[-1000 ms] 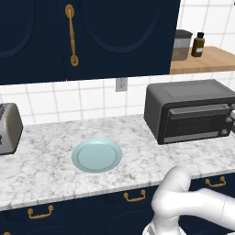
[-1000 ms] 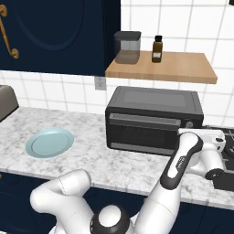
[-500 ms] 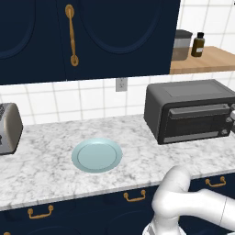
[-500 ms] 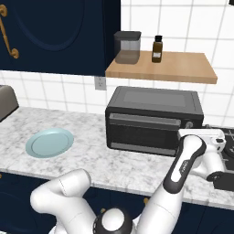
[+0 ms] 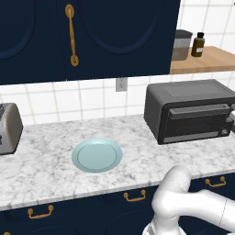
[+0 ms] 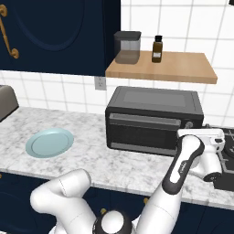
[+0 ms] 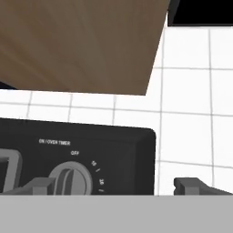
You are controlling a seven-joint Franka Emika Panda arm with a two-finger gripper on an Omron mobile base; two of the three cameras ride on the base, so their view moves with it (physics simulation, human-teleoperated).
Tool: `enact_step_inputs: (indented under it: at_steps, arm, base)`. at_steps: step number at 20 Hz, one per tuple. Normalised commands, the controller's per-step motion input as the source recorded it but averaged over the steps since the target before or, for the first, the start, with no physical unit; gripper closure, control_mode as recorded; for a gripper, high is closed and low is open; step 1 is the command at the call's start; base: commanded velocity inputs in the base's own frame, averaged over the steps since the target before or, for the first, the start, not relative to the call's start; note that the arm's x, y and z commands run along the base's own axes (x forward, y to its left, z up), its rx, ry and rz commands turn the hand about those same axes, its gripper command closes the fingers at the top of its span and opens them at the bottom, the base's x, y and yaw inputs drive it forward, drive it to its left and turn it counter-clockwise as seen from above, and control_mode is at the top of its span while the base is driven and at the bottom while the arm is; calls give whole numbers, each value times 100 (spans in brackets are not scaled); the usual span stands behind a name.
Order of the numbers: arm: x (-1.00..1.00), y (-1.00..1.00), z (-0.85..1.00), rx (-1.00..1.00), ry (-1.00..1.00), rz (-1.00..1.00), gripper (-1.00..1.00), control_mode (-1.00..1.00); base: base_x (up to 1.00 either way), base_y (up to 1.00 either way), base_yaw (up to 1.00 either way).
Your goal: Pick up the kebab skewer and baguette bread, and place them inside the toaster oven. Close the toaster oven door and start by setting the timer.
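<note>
Gripper [image 7: 116, 185] open, jaws spread wide, level with timer knob [image 7: 69, 178] at right end of oven [image 5: 190, 110] | oven on marble surface [image 5: 46, 165], under wooden shelf [image 6: 164, 68], door [image 6: 144, 131] shut | plate [image 5: 97, 155] bare, well left of oven | toaster [image 5: 9, 128] at far left

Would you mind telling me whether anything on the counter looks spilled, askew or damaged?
Nothing stands out. The toaster oven sits square with its door shut, the blue plate lies flat and bare, and the gripper is open by the timer knob.
</note>
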Motion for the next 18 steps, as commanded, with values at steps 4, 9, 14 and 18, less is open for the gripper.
enact_step_inputs:
  at_steps: [4,9,14,18]
  arm:
    - [11,0,3,-1,0,-16,-100,-100]
    - [30,-1,0,0,0,-10,-100,-100]
    - [35,-21,0,0,0,-1,-100,-100]
    - [33,-7,2,0,0,-4,-100,-100]
  base:
    - [0,0,0]
    - [0,0,0]
    - [0,0,0]
    - [0,0,0]
